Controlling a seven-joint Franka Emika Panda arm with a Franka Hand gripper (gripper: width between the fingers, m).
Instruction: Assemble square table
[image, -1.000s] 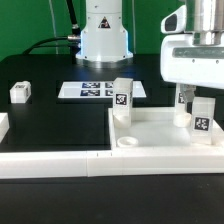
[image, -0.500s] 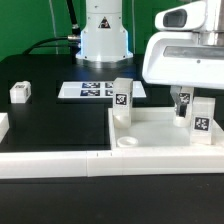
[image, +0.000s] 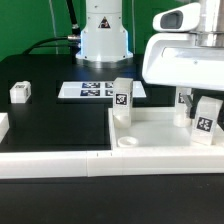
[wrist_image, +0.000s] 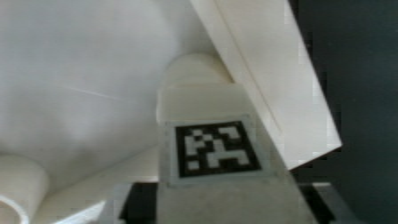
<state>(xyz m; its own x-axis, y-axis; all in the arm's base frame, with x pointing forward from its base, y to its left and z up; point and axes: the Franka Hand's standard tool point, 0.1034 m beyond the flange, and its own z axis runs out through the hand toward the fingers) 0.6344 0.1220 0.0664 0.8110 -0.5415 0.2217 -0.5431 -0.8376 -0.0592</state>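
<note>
The white square table top (image: 160, 133) lies at the exterior view's right, with a round corner socket (image: 128, 143) at its near edge. One tagged white leg (image: 122, 98) stands at its far corner. A second tagged leg (image: 207, 120) stands slightly tilted at the right side of the top. My gripper (image: 192, 108) is down around it. In the wrist view the leg (wrist_image: 215, 130) fills the space between my dark fingers (wrist_image: 143, 203), and the gripper (wrist_image: 222, 208) is closing on it. A loose leg (image: 21, 92) lies on the black table at the left.
The marker board (image: 97, 90) lies in front of the robot base (image: 104, 35). A long white L-shaped rail (image: 50, 160) runs along the front, with its end (image: 3, 126) at the left edge.
My gripper body has turned in place over the table top. The leg at the right has shifted slightly right and tilted.
</note>
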